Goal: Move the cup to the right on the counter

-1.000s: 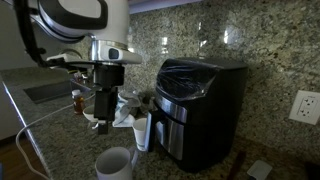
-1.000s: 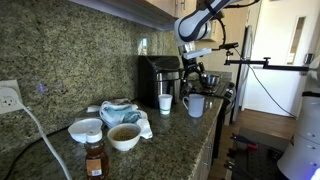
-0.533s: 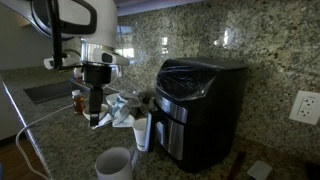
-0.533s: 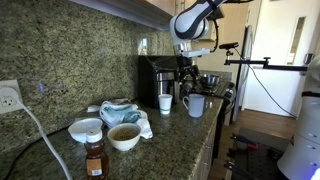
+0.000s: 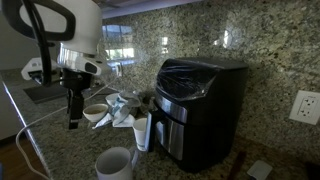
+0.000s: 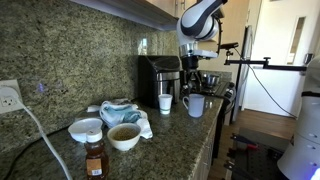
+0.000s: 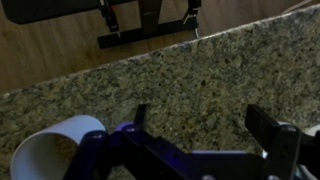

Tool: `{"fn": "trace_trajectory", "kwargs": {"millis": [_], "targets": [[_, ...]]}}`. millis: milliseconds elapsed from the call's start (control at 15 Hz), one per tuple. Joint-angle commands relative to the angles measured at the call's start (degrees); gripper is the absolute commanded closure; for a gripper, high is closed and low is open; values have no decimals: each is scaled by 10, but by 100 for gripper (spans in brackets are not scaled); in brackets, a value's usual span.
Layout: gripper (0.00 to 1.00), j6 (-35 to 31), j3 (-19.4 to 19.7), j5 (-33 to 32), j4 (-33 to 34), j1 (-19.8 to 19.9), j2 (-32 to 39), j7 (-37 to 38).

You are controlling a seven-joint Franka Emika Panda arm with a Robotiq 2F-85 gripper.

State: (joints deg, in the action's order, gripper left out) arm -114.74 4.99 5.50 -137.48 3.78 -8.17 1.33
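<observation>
The cup is a plain white mug with a side handle. It stands on the speckled granite counter near its front edge in both exterior views. It also shows at the lower left of the wrist view. My gripper hangs above the counter, apart from the cup. In the wrist view the two dark fingers stand wide apart with only bare granite between them. The gripper is open and empty.
A black appliance stands against the backsplash with a slim white tumbler beside it. Bowls, a crumpled cloth, a small bottle and a wall outlet lie further along the counter.
The arm and gripper have swung sideways away from the black appliance, out beyond the bowl. The cup has not moved.
</observation>
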Motion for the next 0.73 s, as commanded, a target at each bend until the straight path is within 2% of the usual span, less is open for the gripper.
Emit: {"fn": "trace_trajectory", "kwargs": {"millis": [0, 67, 133, 667], "targets": [[0, -14, 5, 39, -60, -4, -40, -83], [0, -21, 4, 31, -72, -2, -40, -89], [0, -1, 0, 23, -36, 0, -16, -61], [0, -10, 1, 22, -57, -1, -21, -77]]}}
